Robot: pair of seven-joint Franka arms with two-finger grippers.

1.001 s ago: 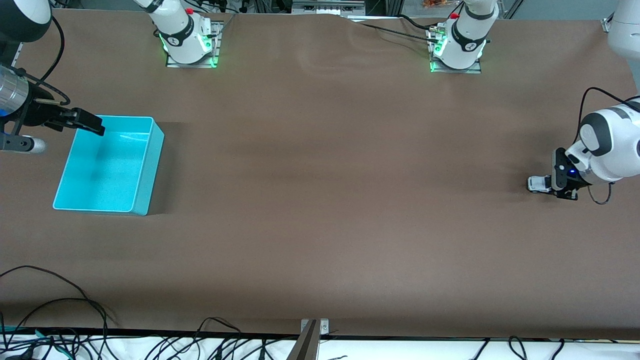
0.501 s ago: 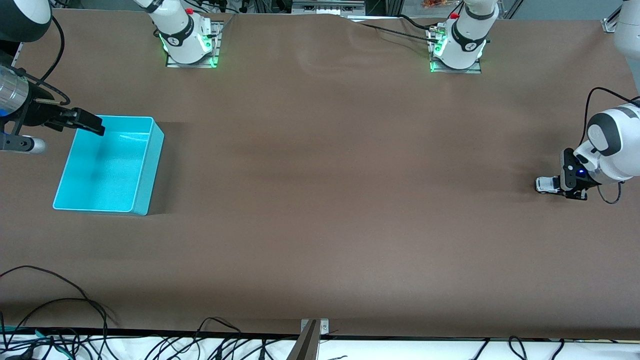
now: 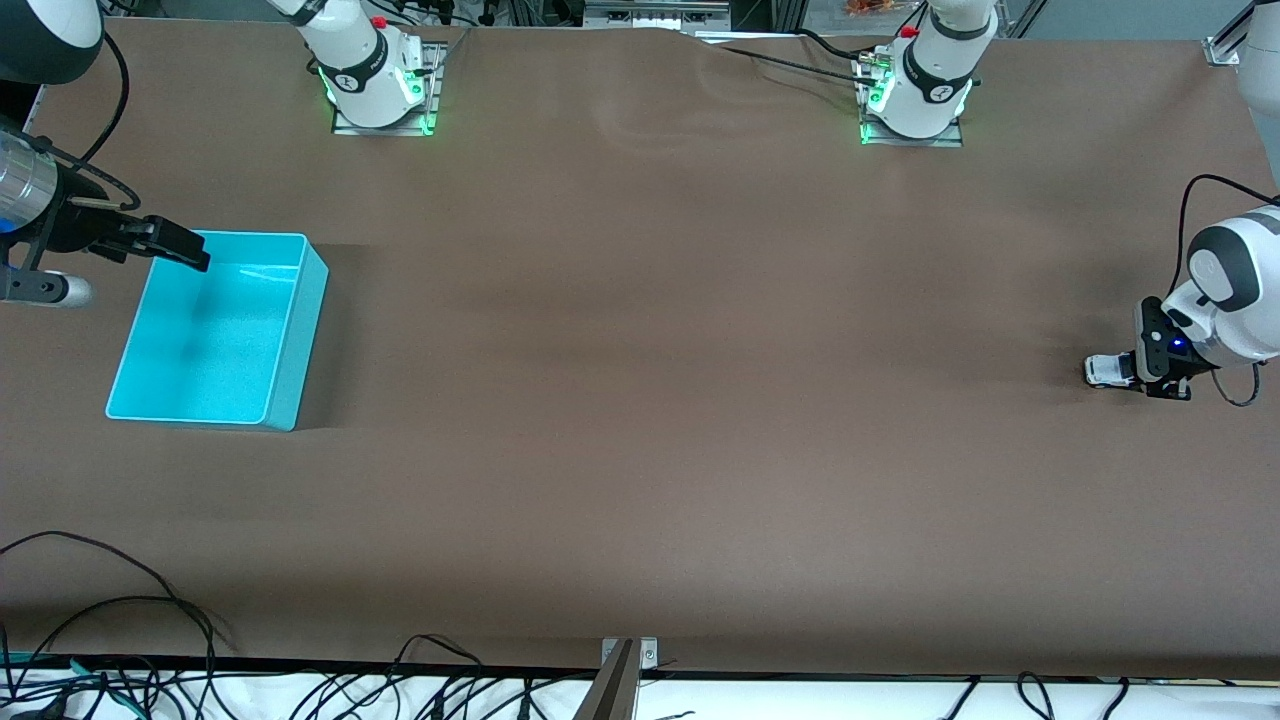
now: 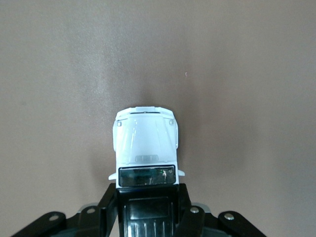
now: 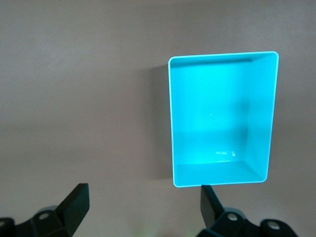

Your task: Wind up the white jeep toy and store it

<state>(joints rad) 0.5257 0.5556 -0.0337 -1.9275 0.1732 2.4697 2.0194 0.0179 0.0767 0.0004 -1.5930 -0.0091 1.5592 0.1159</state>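
Note:
The white jeep toy (image 3: 1107, 371) sits on the brown table at the left arm's end, its white hood and dark windscreen showing in the left wrist view (image 4: 146, 143). My left gripper (image 3: 1140, 372) is shut on the toy's black-roofed rear, down at table level. The turquoise bin (image 3: 290, 340) stands empty at the right arm's end and also shows in the right wrist view (image 5: 260, 118). My right gripper (image 3: 178, 252) is open and empty, held in the air over the bin's corner farthest from the front camera, and waits.
Two other, idle arms stand along the table edge farthest from the front camera. Loose black cables (image 3: 120, 610) lie along the edge nearest it. The brown table (image 3: 640, 380) stretches wide between bin and toy.
My left gripper has dragged the white jeep toy along the table toward the left arm's end. The right arm and the bin have not moved.

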